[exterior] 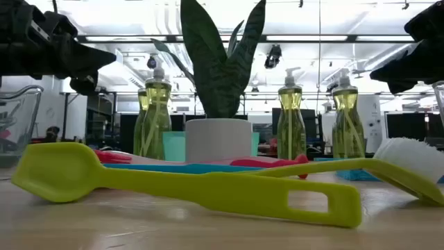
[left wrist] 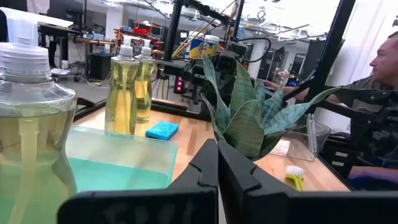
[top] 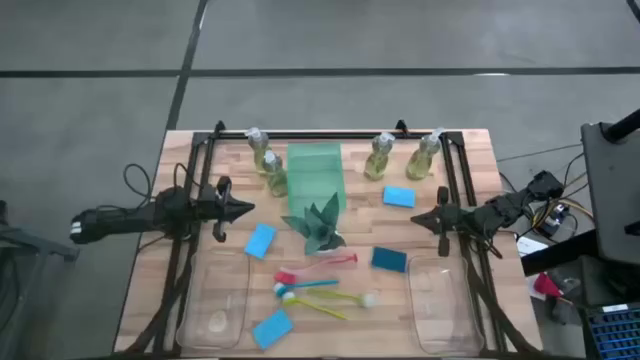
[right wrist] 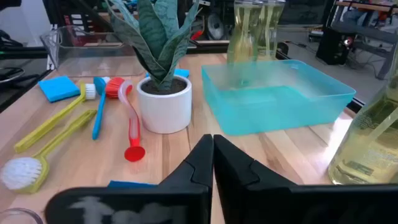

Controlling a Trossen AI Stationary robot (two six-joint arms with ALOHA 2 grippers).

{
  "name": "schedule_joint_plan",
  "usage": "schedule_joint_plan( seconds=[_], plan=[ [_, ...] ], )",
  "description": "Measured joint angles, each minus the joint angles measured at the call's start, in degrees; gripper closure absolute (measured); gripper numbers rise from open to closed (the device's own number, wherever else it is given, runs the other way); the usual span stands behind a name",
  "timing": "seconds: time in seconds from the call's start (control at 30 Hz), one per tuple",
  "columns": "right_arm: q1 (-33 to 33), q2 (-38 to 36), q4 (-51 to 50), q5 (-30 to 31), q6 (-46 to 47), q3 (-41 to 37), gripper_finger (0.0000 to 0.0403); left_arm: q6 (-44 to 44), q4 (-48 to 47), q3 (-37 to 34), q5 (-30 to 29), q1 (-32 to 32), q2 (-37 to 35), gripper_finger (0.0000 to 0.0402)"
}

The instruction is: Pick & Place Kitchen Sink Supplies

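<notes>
From above, you see both arms parked at the table's side edges, pointing inward: the left gripper (top: 243, 209) and the right gripper (top: 418, 215) each have their jaws pressed together on nothing, which looks like a waiting pose before any pick. The supplies lie scattered between them: soap bottles (top: 268, 160) stand upright along the far edge either side of the green tray (top: 315, 170), blue sponges (top: 260, 240) lie flat around the plant (top: 318, 225), and the brushes (top: 315, 285) lie in a loose bundle at near centre, long axes running roughly left to right; the two clear bins (top: 212, 300) sit empty at the near corners, likely the destinations. At table height, a yellow brush (exterior: 201, 184) crosses the foreground, flat end left, handle right. Through the left wrist, the shut fingertips aim past a close bottle toward the plant and one sponge (left wrist: 161, 130). Through the right wrist, the red brush (right wrist: 132, 121) runs away from you, its bristle head at the far end.
</notes>
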Motion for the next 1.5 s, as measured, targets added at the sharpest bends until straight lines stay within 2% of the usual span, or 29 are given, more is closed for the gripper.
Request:
schedule_joint_plan(
  seconds=[1.27, 1.33, 1.5],
  plan=[
    [0.0, 0.0, 0.0, 0.0, 0.0, 0.0, 0.0394, 0.0, 0.0, 0.0, 0.0, 0.0, 0.0, 0.0401],
    [0.0, 0.0, 0.0, 0.6, -3.3, 0.0, 0.0394, 0.0, 0.0, 0.0, 0.0, 0.0, 0.0, 0.0401],
    [0.0, 0.0, 0.0, 2.9, -19.8, 0.0, 0.0394, 0.0, 0.0, 0.0, 0.0, 0.0, 0.0, 0.0401]
  ],
)
